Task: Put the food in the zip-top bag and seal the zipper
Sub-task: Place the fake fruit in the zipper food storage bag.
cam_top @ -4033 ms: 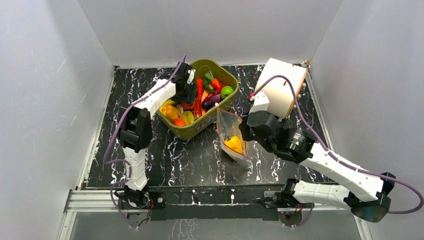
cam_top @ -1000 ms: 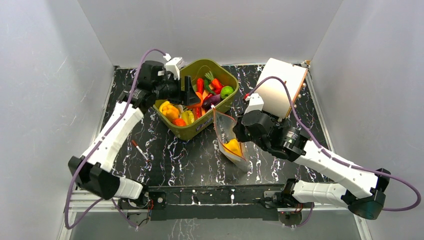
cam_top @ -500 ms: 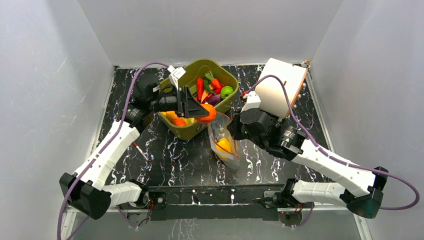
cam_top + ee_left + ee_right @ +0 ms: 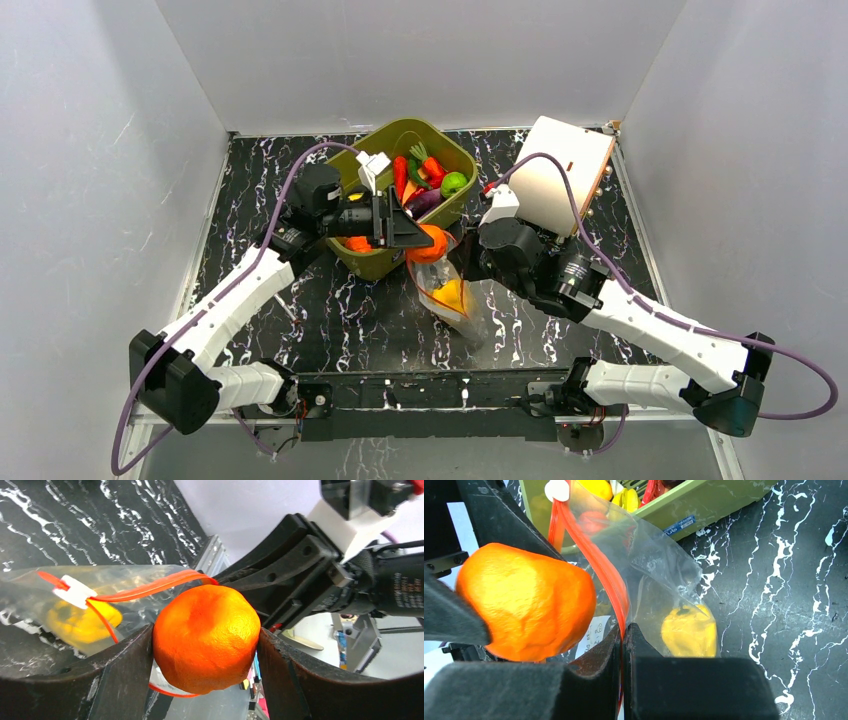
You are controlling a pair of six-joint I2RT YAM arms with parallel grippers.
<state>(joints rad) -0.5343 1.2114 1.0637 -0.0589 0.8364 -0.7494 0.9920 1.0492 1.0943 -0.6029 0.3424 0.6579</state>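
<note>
My left gripper (image 4: pixel 428 242) is shut on the orange ball (image 4: pixel 430 243) and holds it at the open mouth of the clear zip-top bag (image 4: pixel 455 300). In the left wrist view the orange ball (image 4: pixel 206 637) sits between my jaws, just above the red-orange zipper (image 4: pixel 150 587) loop. My right gripper (image 4: pixel 623 639) is shut on the zipper (image 4: pixel 596 562) rim and holds the bag (image 4: pixel 664 580) up. A yellow pepper (image 4: pixel 689 630) lies inside the bag. The right gripper (image 4: pixel 470 262) is right of the ball in the top view. More food fills the tub.
The olive-green tub (image 4: pixel 395 258) with red chillies (image 4: pixel 401 176), a green fruit (image 4: pixel 454 183) and other toys stands just behind the bag. A white board (image 4: pixel 560 170) lies at the back right. A small red-tipped stick (image 4: pixel 277 298) lies on the black marble mat at left.
My left gripper has lifted the orange ball out of the tub and carried it right, to the bag's mouth. My right gripper has moved the bag's mouth toward it.
</note>
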